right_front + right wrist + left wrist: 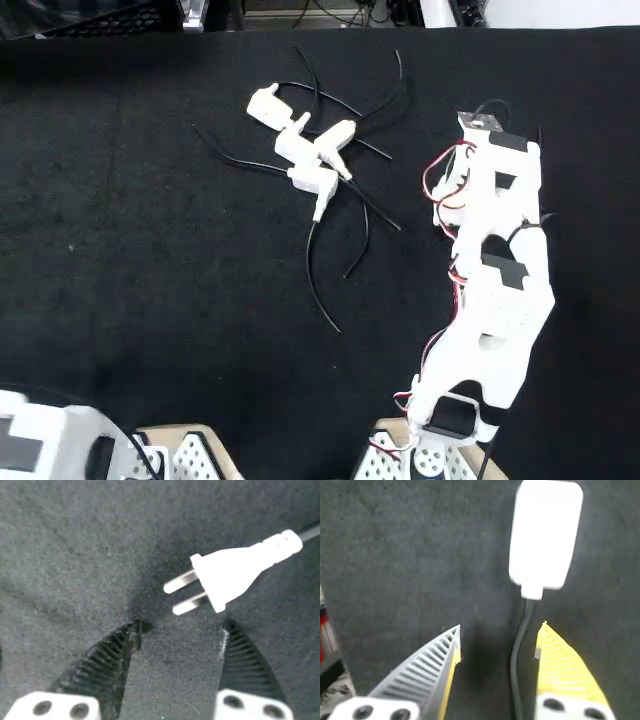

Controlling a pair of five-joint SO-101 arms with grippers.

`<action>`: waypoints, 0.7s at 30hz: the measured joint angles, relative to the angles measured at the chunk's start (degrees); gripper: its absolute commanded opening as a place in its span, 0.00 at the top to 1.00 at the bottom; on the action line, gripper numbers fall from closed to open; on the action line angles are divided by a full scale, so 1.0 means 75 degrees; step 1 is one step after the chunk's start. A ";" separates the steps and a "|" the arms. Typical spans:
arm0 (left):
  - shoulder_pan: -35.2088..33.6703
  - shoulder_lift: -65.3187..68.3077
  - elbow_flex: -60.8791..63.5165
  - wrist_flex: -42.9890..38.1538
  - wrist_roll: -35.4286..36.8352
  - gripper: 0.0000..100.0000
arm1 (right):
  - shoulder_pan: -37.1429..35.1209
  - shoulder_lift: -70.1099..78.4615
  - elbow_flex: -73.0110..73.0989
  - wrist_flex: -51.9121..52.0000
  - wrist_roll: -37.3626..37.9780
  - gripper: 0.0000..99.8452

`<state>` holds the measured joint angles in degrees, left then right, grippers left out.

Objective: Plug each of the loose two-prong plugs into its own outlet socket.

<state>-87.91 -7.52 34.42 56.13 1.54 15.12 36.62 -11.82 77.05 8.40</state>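
While high view shows tangle (310, 152), right jaws open near plug (235, 572), left jaws open astride cable (517, 652).

bare cloth (130, 280) spans the left and lower middle of the high view. plugs and sockets (300, 150) with tangled cords (309, 270) crowd the upper middle; an arm (495, 290) fills the right side. a plug (235, 575) lies just ahead of the parted right gripper (180, 626). a cord (517, 650) runs through the left gripper (500, 626), beside its yellow finger (565, 665).

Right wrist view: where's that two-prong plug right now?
The plug lies flat on the black cloth, just ahead of the right gripper's open fingers, touching neither.
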 measured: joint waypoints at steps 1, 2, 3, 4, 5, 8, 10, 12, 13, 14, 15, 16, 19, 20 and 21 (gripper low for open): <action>0.0000 0.0293 -0.0258 0.0000 0.0152 0.75 | 0.0000 0.0000 0.0000 0.0000 0.0000 0.76; 0.0000 0.0539 -0.0481 0.0000 0.0270 0.75 | 0.0000 0.0000 0.0000 0.0000 0.0000 0.76; 0.0000 0.0727 -0.0715 0.0000 0.0375 0.75 | 0.0000 0.0000 0.0000 0.0000 0.0000 0.76; 0.0000 0.0879 -0.0949 0.0000 0.0445 0.75 | 0.0000 0.0000 0.0000 0.0000 0.0000 0.76; 0.0000 0.1008 -0.1149 0.0000 0.0481 0.75 | 0.0000 0.0000 0.0000 0.0000 0.0000 0.76; 0.0176 0.1219 -0.1547 0.0000 0.0527 0.75 | 0.0000 0.0000 0.0000 0.0000 0.0000 0.76; 0.0375 0.1336 -0.1758 -0.0047 0.0527 0.75 | 0.0000 0.0000 0.0000 0.0000 0.0000 0.76; 0.0598 0.1489 -0.1829 -0.0223 0.0527 0.76 | 0.0000 0.0000 0.0000 0.0000 0.0000 0.76; 0.0715 0.1594 -0.1852 -0.0399 0.0527 0.76 | 0.0000 0.0000 0.0000 0.0000 0.0000 0.76; 0.0821 0.1735 -0.1852 -0.0633 0.0527 0.76 | 0.0000 0.0000 0.0000 0.0000 0.0000 0.76; 0.0914 0.1899 -0.1852 -0.0856 0.0527 0.76 | 0.0000 0.0000 0.0000 0.0000 0.0000 0.76; 0.0961 0.2051 -0.1864 -0.1055 0.0527 0.76 | 0.0000 0.0000 0.0000 0.0000 0.0000 0.76; 0.0961 0.2391 -0.1969 -0.1301 0.0516 0.76 | 0.0000 0.0000 0.0000 0.0000 0.0000 0.76; 0.0961 0.2497 -0.1993 -0.1360 0.0504 0.75 | 0.0000 0.0000 0.0000 0.0000 0.0000 0.76; 0.0938 0.2614 -0.1993 -0.1442 0.0516 0.75 | 0.0000 0.0000 0.0000 0.0000 0.0000 0.76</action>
<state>-80.88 12.09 19.47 45.32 5.41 15.12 36.62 -11.82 77.05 8.40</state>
